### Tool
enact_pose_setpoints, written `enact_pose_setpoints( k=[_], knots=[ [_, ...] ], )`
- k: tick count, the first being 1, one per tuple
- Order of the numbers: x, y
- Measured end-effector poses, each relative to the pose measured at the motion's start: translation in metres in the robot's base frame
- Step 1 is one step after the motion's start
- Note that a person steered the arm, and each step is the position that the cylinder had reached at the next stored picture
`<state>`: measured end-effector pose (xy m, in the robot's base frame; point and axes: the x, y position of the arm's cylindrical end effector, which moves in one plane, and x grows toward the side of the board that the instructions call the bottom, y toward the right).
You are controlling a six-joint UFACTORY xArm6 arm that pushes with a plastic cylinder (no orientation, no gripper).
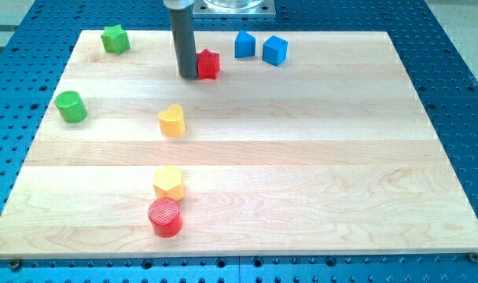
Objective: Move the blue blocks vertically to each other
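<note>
Blue blocks: two, near the view's top, right of centre; left blue block [244, 44] and right blue block [275, 50] side by side, just apart, not stacked in the view's vertical line.
Left blue block look: upright, peaked top, shape a triangle.
Right blue block look: cube-like, turned at an angle, lighter top face showing.
My tip [189, 76]: lower end of the dark rod, down on the board, touching or just beside the red block's left edge; well left of both blue blocks.
Tool state: plain rod, nothing to clench or release; grasping nothing.
Board [318, 157]: pale wood, bearing all eight blocks; sits on a blue perforated table [459, 94].
Red block [209, 64]: star-like, just right of the rod, its left part hidden behind it.
Green star [115, 38]: view's top left corner of the board.
Green cylinder [70, 106]: left edge, below the star.
Yellow heart [171, 120]: centre left, alone.
Yellow hexagon [168, 182]: lower left, touching the red cylinder below.
Red cylinder [165, 217]: near the board's bottom edge, ribbed top.
Cut off: rod's upper part and metal mount [233, 6] run out of the view's top.
</note>
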<state>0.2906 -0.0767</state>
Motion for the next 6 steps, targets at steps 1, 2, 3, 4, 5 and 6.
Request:
enact_pose_setpoints(
  k=[1,2,3,4,5,6],
  knots=[
    [-0.037,-0.021],
    [-0.079,0.036],
    [-0.077,0.138],
    [-0.036,0.202],
    [0.005,0.154],
    [-0.003,0.231]
  ],
)
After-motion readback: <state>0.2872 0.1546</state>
